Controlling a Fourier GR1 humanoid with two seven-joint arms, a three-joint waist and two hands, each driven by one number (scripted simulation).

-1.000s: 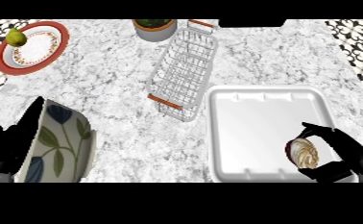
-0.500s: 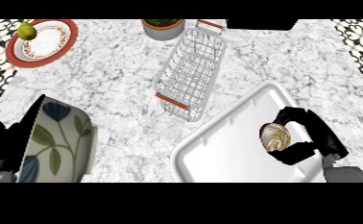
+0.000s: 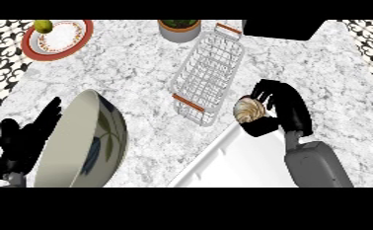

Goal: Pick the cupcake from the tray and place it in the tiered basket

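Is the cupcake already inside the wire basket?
No, the right hand holds the cupcake beside the wire basket, above the tray's edge.

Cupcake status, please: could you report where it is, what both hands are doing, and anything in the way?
Right hand shut on cupcake, lifted beside tiered basket. Left hand open behind bowl. Tray below. Path unobstructed.

Bare counter separates tiered basket from bowl.

Marbled stone counter, wire metal tiered basket, glossy white tray.
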